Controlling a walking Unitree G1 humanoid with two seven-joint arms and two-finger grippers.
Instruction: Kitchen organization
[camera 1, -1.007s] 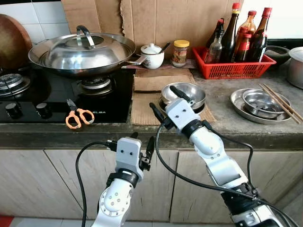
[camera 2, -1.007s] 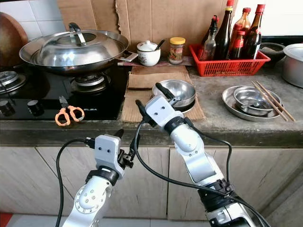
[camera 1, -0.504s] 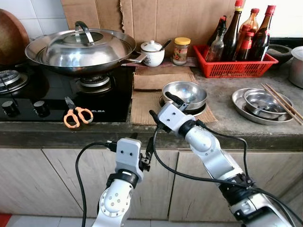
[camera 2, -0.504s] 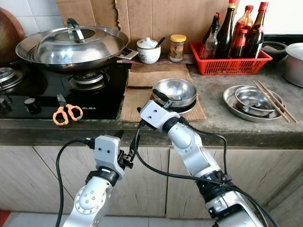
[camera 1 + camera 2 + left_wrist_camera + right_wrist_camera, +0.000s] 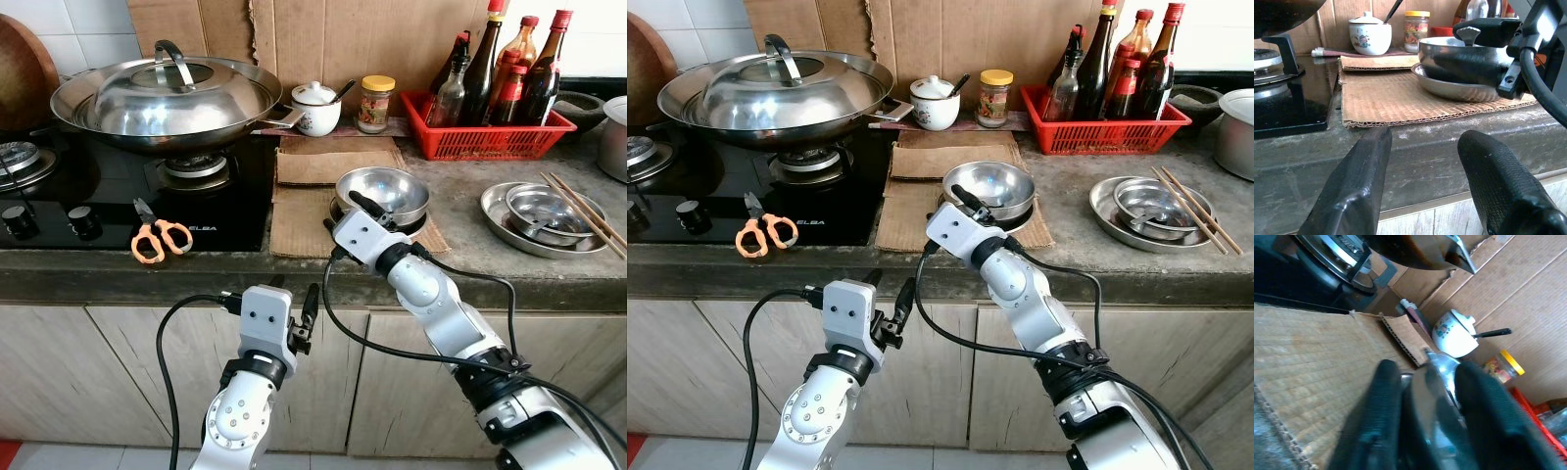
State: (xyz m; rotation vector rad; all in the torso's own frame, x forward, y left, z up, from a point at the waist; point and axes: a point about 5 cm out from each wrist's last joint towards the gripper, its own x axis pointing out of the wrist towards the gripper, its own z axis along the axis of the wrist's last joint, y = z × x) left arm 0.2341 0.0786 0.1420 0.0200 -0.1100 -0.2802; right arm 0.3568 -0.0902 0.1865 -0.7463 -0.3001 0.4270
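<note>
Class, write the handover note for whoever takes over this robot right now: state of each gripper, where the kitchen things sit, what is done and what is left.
Right gripper: at the steel bowl, fingers straddling its near rim; grip not confirmed.
Left gripper: open, idle in front of the counter edge.
The bowl sits on a steel plate on the cardboard mat, not lifted.
Orange scissors lie on the stove; another bowl with chopsticks sits on a tray at the right.
Done: right arm positioned at the bowl.
Left: secure the grip, move the bowl, tidy the rest.
</note>
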